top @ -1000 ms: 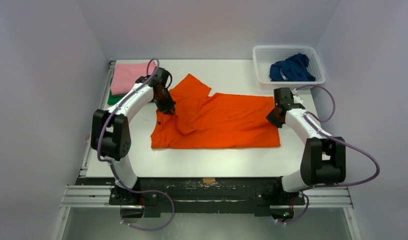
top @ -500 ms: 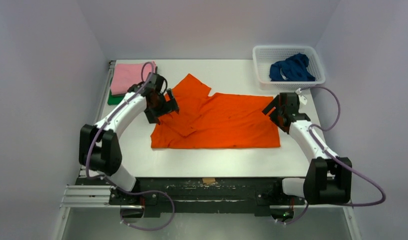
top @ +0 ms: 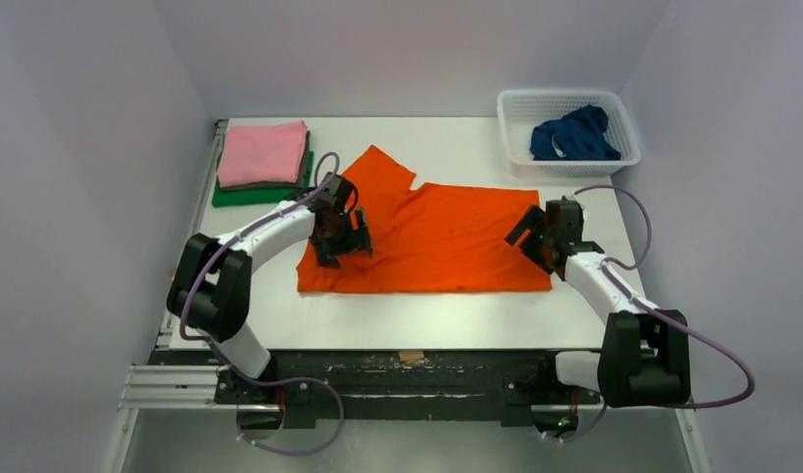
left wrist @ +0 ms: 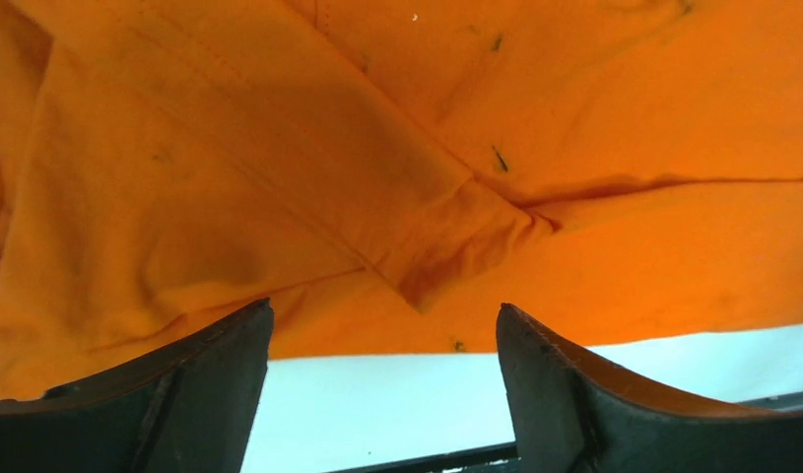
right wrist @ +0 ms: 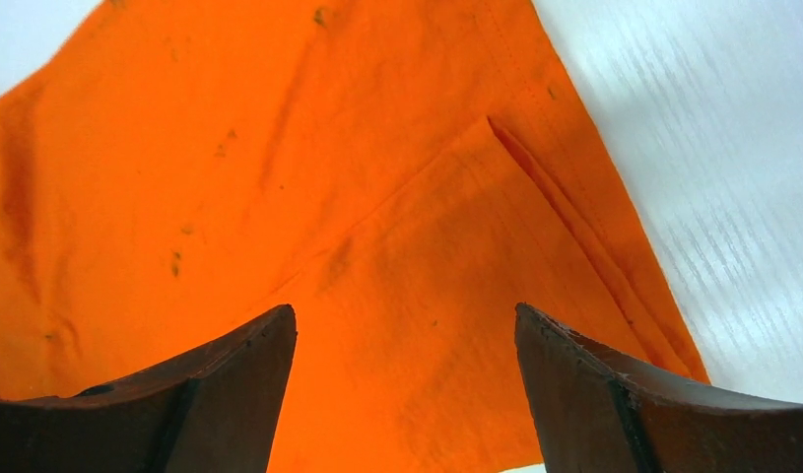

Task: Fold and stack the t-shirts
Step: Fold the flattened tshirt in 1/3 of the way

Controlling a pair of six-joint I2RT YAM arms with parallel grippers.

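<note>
Orange t-shirt [top: 456, 246] spread; three folded shirts [top: 262, 156] stacked; one blue shirt [top: 574, 136], basket [top: 518, 118].

Beneath the pink t-shirt [top: 263, 153], mostly hidden: green t-shirt [top: 237, 196] and, perhaps, dark grey t-shirt [top: 279, 184].

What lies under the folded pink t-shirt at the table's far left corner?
A dark grey shirt, then a green shirt at the bottom. Only their edges show; the pink t-shirt covers the rest.

White surface [top: 456, 315] inside a pale-walled booth.
Plain lavender-grey walls [top: 407, 49] enclose three sides; an aluminium rail [top: 170, 386] fronts it.
</note>
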